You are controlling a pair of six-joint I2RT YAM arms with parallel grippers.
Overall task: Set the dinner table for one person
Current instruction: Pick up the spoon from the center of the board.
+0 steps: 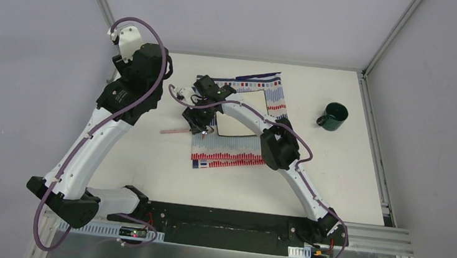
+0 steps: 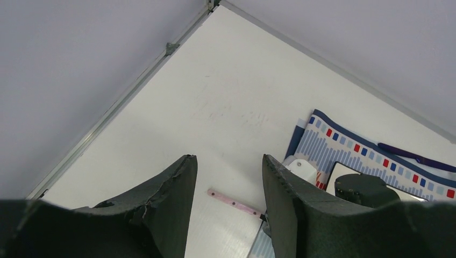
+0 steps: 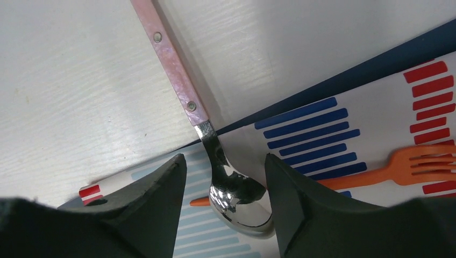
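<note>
Right jaws stood wide, empty, astride a pink-handled steel spoon (image 3: 185, 97), likely light, stiff, slippery; handle ahead looked grippable.

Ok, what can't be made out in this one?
- Orange fork: mid-handle behind a finger of the right gripper, right wrist view; unseen in top view.
- Purple utensil: cut off by frame edge, left wrist view; too small from above.
- Green mug: inside too dark, top view.
</note>
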